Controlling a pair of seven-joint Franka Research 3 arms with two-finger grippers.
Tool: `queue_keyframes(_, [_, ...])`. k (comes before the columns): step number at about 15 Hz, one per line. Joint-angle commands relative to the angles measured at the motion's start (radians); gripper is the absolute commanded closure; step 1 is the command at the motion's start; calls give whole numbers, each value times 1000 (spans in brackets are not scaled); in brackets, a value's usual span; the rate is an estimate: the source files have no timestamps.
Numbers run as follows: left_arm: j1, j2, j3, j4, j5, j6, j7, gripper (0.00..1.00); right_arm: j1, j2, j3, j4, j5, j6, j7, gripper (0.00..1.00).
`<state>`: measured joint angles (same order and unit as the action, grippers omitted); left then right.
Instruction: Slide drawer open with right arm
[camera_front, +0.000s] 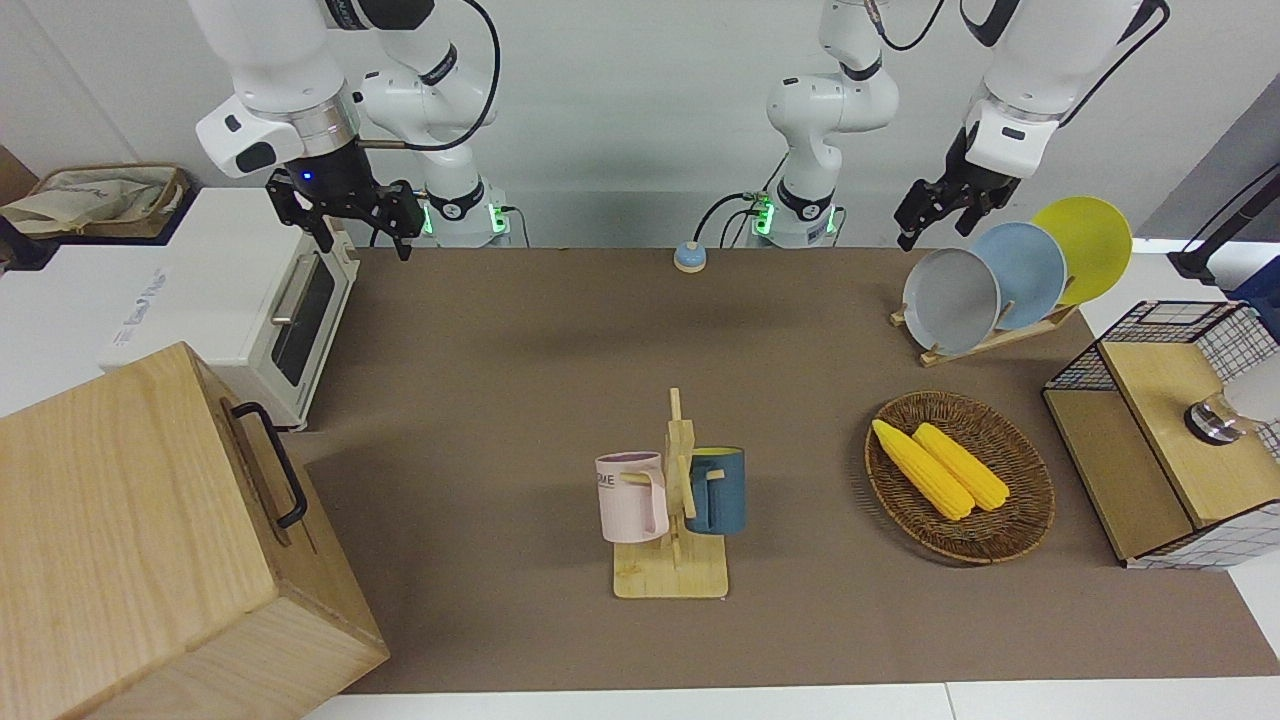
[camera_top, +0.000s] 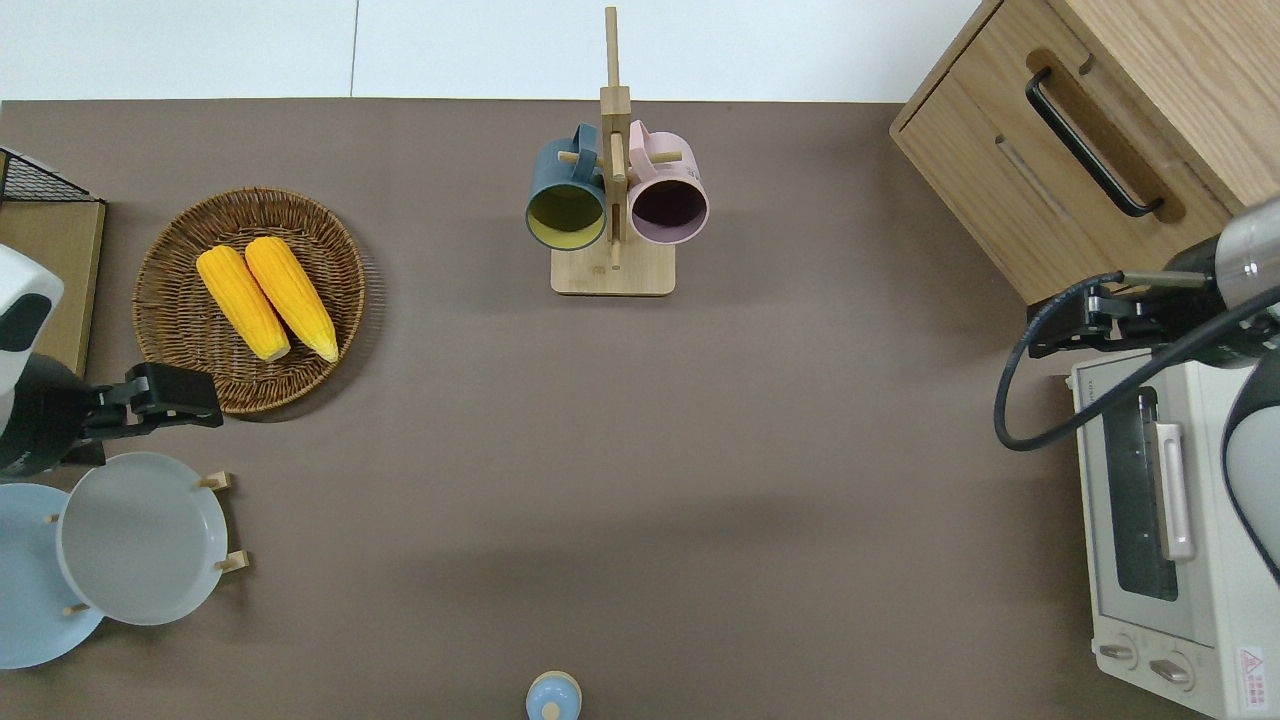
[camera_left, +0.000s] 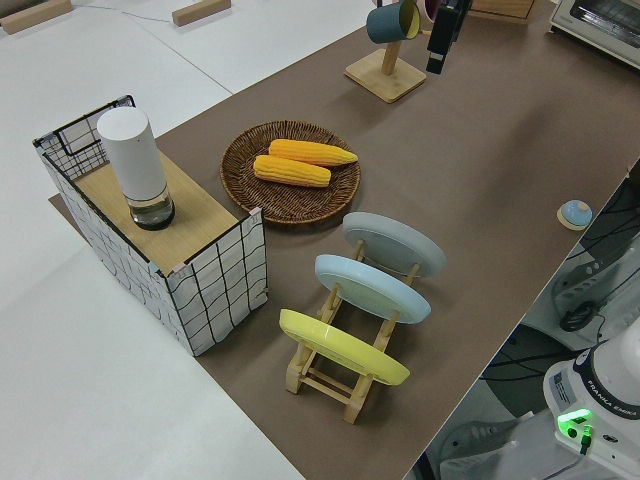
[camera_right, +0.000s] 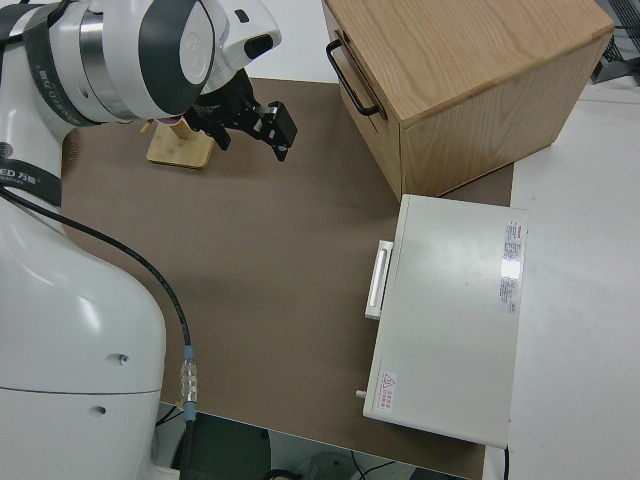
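The drawer (camera_top: 1040, 175) is the wide light-wood front of the pale wooden cabinet (camera_front: 120, 520) at the right arm's end of the table, farther from the robots than the toaster oven. It is shut. Its black bar handle (camera_top: 1090, 140) also shows in the front view (camera_front: 272, 465) and the right side view (camera_right: 352, 78). My right gripper (camera_top: 1070, 325) shows a blue light and hangs open and empty in the air (camera_front: 364, 248). It is over the gap between the oven's corner and the cabinet's corner, clear of the handle (camera_right: 255, 135). The left arm is parked.
A white toaster oven (camera_top: 1165, 520) stands beside the cabinet, nearer to the robots. A mug tree (camera_top: 612, 200) with two mugs stands mid-table. A basket of corn (camera_top: 250, 295), a plate rack (camera_front: 1000, 290) and a wire-mesh rack (camera_front: 1170, 430) are at the left arm's end.
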<state>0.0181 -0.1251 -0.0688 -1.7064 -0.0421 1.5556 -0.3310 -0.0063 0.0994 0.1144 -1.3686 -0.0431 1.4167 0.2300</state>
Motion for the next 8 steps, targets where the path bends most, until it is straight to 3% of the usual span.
queue_keyframes(1, [-1,-8,4,4,-1,-17,9,7,0,6,22,19,-44,-18,-6,15])
queue_keyframes(3, [-1,-8,4,4,-1,-17,9,7,0,6,68,14,-111,-15,-5,15])
queue_keyframes(6, [-1,-8,4,4,-1,-17,9,7,3,6,109,6,-191,-8,8,15])
queue_keyframes(8, [-1,-8,4,4,-1,-17,9,7,3,8,158,-16,-268,-4,12,15])
